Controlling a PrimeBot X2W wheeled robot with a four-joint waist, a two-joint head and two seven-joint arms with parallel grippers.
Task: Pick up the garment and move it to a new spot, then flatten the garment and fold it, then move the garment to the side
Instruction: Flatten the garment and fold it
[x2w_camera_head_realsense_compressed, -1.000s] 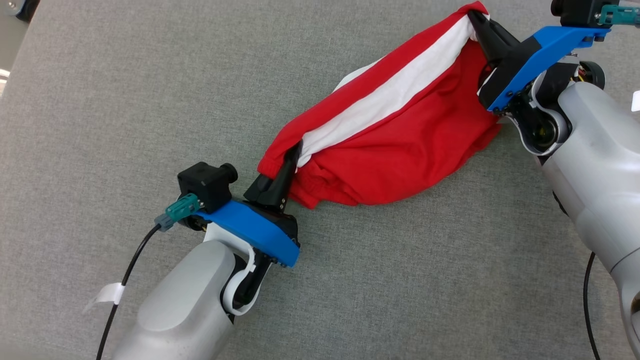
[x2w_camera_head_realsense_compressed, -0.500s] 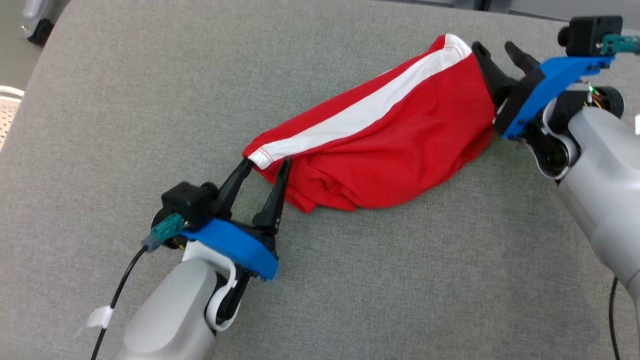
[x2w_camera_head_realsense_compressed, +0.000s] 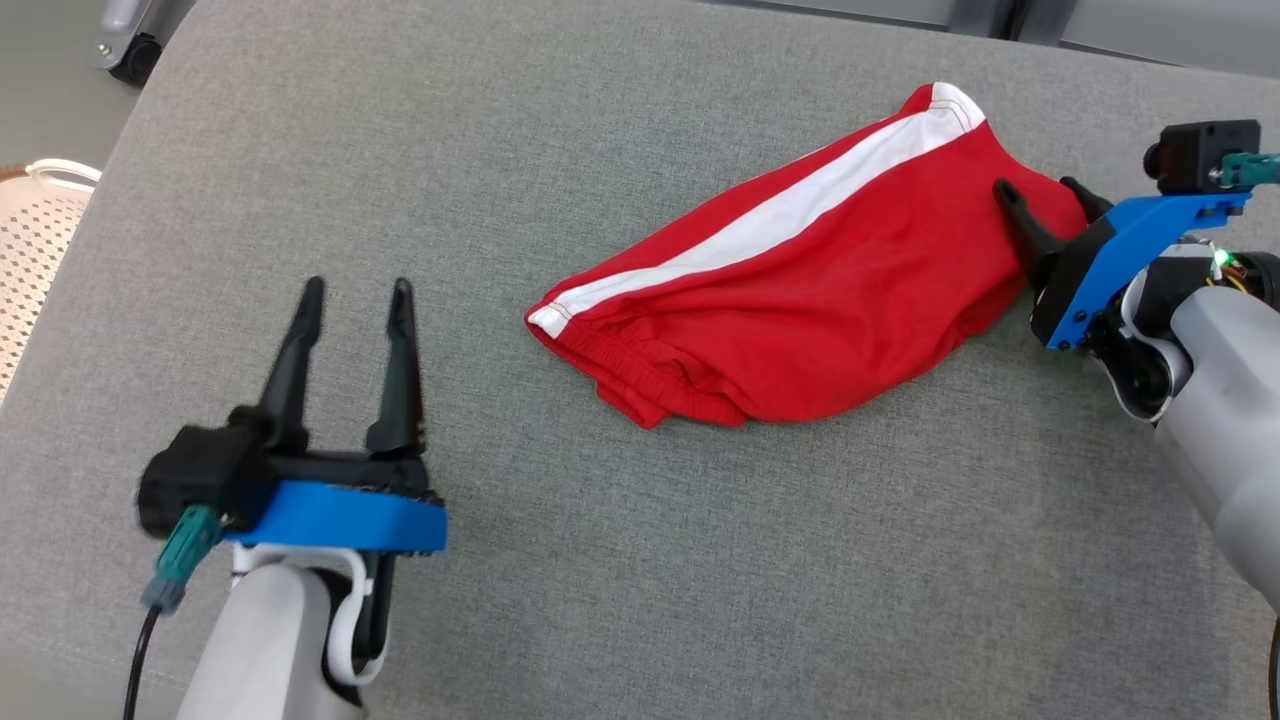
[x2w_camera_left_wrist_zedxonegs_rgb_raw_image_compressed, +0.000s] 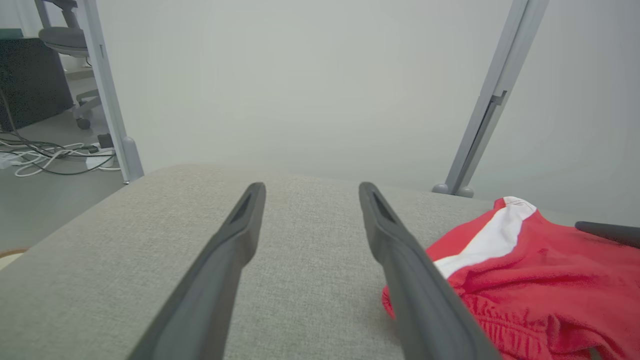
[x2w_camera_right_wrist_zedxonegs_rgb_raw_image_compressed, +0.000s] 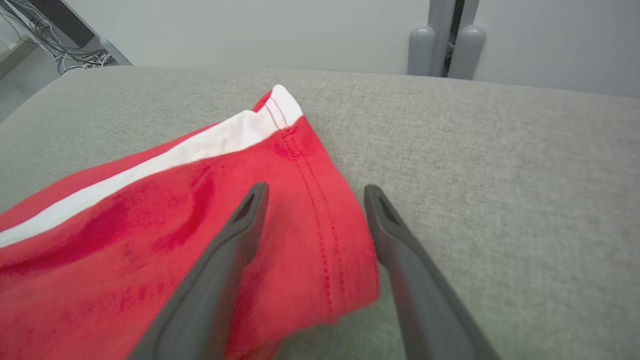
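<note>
The garment is a pair of red shorts with a white side stripe, lying folded and slack on the grey cushion. It also appears at the right of the left wrist view, garment, and under my right fingers, garment. My left gripper stands open and empty, well to the left of the shorts' waistband end. My right gripper is open at the shorts' right hem, its fingers over the cloth edge without pinching it; right gripper.
A white perforated basket sits off the cushion's left edge, a caster wheel beyond the far left corner. Grey frame posts stand behind the cushion, cables lie on the floor. Bare cushion spreads in front of the shorts.
Both grippers have opened and let go of the shorts, which dropped flat. My left arm has drawn back to the left, the right one slightly back. The camera has also shifted.
</note>
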